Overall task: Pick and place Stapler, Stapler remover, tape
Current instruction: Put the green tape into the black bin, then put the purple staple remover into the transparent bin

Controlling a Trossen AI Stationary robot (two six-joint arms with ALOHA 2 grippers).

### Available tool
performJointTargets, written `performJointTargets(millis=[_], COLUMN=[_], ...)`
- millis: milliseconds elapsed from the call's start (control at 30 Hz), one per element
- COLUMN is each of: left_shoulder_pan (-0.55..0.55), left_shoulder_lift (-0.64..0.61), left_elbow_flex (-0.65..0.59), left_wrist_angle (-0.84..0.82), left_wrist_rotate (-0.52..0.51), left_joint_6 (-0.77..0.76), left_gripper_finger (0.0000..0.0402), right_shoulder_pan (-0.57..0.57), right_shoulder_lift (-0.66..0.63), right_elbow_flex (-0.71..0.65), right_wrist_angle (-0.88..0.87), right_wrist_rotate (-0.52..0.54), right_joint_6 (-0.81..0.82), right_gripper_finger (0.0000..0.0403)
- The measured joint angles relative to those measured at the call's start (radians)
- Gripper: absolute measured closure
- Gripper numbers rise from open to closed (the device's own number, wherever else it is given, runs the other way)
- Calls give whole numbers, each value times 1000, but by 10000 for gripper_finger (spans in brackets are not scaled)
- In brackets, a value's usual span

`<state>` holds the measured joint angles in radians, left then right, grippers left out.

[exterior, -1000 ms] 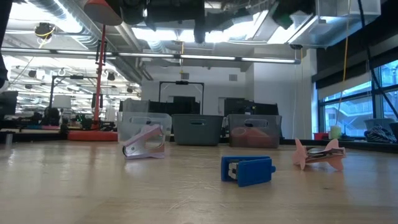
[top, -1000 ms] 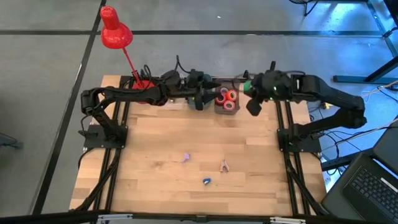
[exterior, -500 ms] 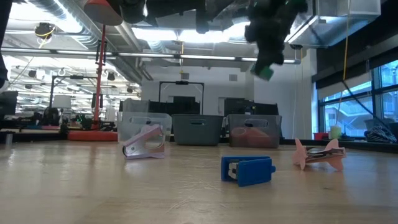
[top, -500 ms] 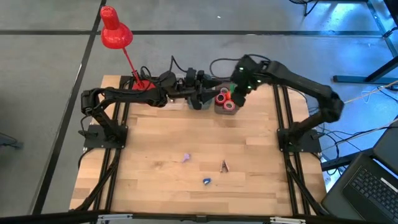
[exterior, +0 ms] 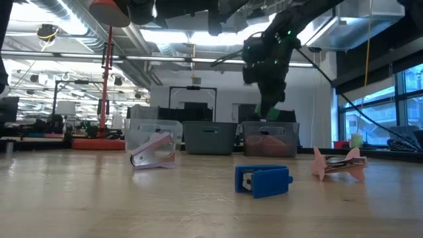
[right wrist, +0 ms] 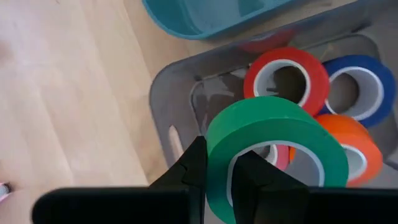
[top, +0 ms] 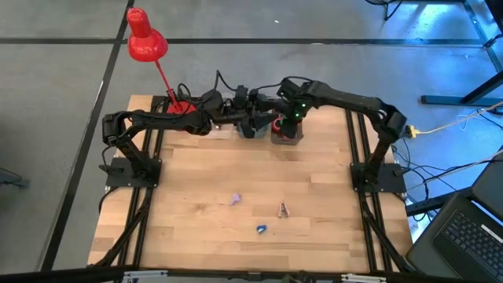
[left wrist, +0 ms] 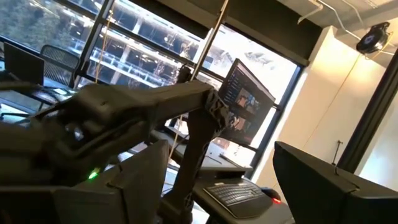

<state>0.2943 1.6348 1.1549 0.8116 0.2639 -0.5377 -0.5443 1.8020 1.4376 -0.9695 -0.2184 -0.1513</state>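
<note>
My right gripper [top: 285,119] points down over the grey bin [top: 298,139] at the table's far edge, shut on a green tape ring [right wrist: 273,146]. Red [right wrist: 286,78], blue [right wrist: 354,87] and orange [right wrist: 357,155] tape rings lie in the bin below it. My left gripper [top: 253,123] hangs open and high over the teal bin [right wrist: 205,15] beside it, holding nothing. A blue stapler [exterior: 263,180], a pale pink stapler remover [exterior: 154,152] and a second pink remover [exterior: 340,163] rest on the wood in the table's near middle. My right gripper holds the green ring by its wall [right wrist: 217,149], one finger [right wrist: 252,174] inside the ring's hole and the other [right wrist: 189,168] outside. The fingers come from above, pointing steeply down. The ring hangs clear above the bin, lying close to flat.
A clear bin [exterior: 153,135] stands left of the teal one along the far edge. A red desk lamp [top: 146,43] rises at the far left corner. Bare wood lies between the bins and the three small things.
My right gripper has moved a little toward the table's left and come down over the grey bin, tipping from near level to pointing steeply down, with the green ring still in its hold.
</note>
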Motion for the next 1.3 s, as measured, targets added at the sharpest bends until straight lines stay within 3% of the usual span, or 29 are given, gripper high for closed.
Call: performJointTargets(millis=[633,1000,1133,1300], left_shoulder_pan=[0,0,0,0], left_shoulder_lift=[0,0,0,0], left_elbow_flex=[0,0,0,0], left_wrist_angle=[0,0,0,0], left_wrist_rotate=[0,0,-1,0], left_joint_6=[-2,-1,0,0], left_gripper_finger=[123,123,123,123], right_shoulder_pan=[-21,-22,-24,-23], right_shoulder_lift=[181,164,99,-34], right_elbow_flex=[-1,8,32,47], right_wrist_angle=[28,26,30,15], right_wrist_rotate=[-29,-30,-26,29], right_joint_6=[-40,-13,-1,23], right_gripper_finger=[359,171,141,131])
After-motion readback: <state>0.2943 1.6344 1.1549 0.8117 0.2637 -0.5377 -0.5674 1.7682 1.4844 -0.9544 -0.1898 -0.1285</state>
